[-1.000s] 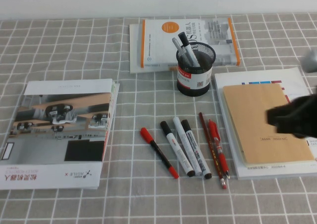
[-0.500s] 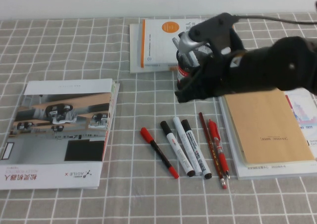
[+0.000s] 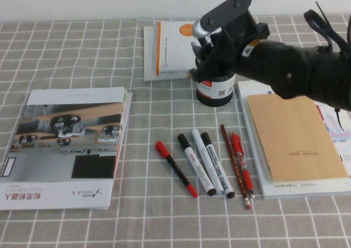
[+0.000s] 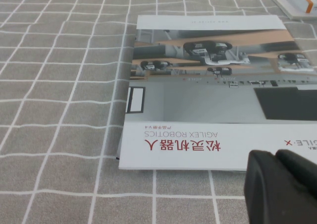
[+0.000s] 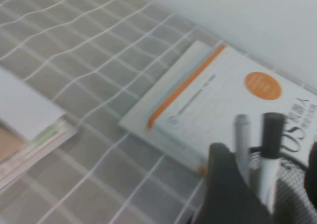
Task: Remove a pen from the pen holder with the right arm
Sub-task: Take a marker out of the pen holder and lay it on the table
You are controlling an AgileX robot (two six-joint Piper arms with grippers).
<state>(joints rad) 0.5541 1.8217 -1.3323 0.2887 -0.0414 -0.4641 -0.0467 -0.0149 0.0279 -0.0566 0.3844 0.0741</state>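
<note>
A black mesh pen holder with a red label stands at the back middle of the table. In the right wrist view a grey pen and a black-capped white pen stick up out of the pen holder. My right gripper hangs directly over the holder, open; in its wrist view the right gripper has one finger on each side of the two pens, touching neither. My left gripper is shut and empty, off the near side of a magazine.
Several markers and pens lie in a row in front of the holder. An orange-spined book lies behind it. A brown notebook on white papers is at the right, and the magazine is at the left.
My right arm swung in from the right edge to above the pen holder, and its fingers opened around the pens. The pens on the table have not moved.
</note>
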